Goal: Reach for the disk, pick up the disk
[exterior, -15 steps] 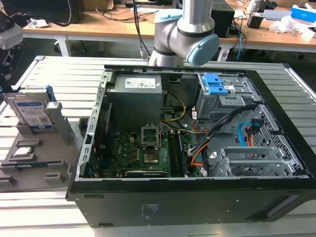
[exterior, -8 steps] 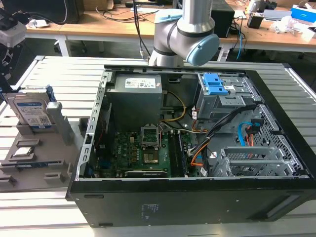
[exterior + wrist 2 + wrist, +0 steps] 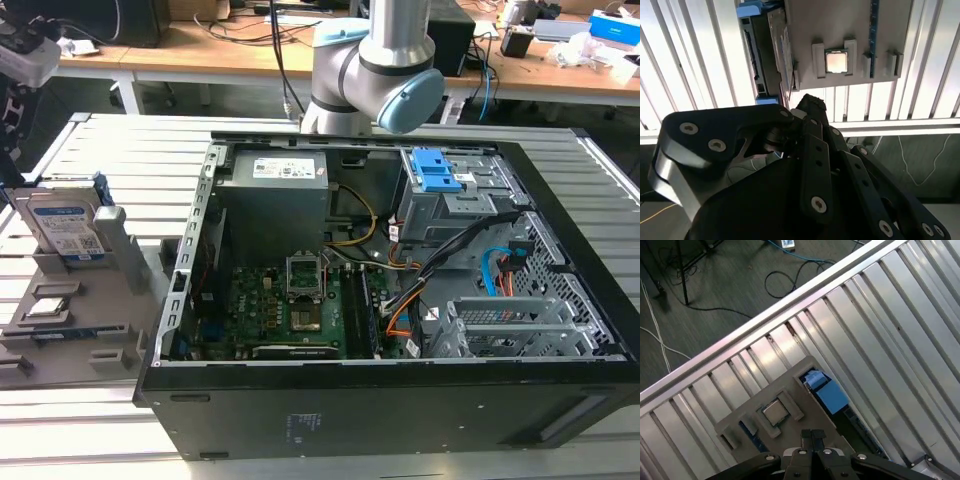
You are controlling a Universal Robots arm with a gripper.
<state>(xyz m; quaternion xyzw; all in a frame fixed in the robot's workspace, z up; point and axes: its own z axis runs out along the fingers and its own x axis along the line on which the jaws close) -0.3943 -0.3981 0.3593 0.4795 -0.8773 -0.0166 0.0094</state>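
**Over the grey holder: reaching, no grab yet**

Hanging above the holder, looking down on it: the gripper, fingers squeezed together with nothing between them. Standing on its edge in a slot at the holder's side, near the little square chip: the disk, blue rails and all. Not touching the disk yet. Reaching partly done, by the look of it. Grabbing and lifting not done.

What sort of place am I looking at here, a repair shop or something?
Most likely a robotics lab or test workshop. An opened desktop computer sits on a slatted metal table, a robot arm rises at its far side, and desks cluttered with cables and gear line the back.
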